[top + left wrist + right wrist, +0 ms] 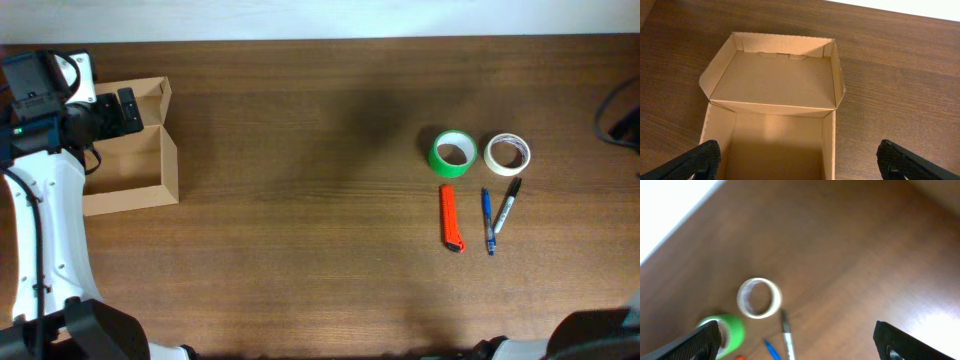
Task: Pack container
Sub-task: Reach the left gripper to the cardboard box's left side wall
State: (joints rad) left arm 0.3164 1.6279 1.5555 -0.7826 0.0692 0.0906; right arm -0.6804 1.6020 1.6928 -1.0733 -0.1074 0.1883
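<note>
The container (170,165) is a light-brown cardboard box at the table's left end, with its lid flap (772,80) folded back and nothing showing inside. My left gripper (132,112) (800,165) hovers over it, open, with the near part of the box between its spread fingers. Far to the right lie a green tape roll (453,153) (730,330), a white tape roll (507,153) (759,297), an orange box cutter (452,217), a blue pen (488,221) and a black-and-white marker (507,205) (786,335). My right gripper (802,345) hangs open off to the right of them, holding nothing.
Bare brown wood runs between the box and the cluster of items. A dark part of the right arm (622,120) shows at the right edge. The table's far edge meets a white wall (320,15).
</note>
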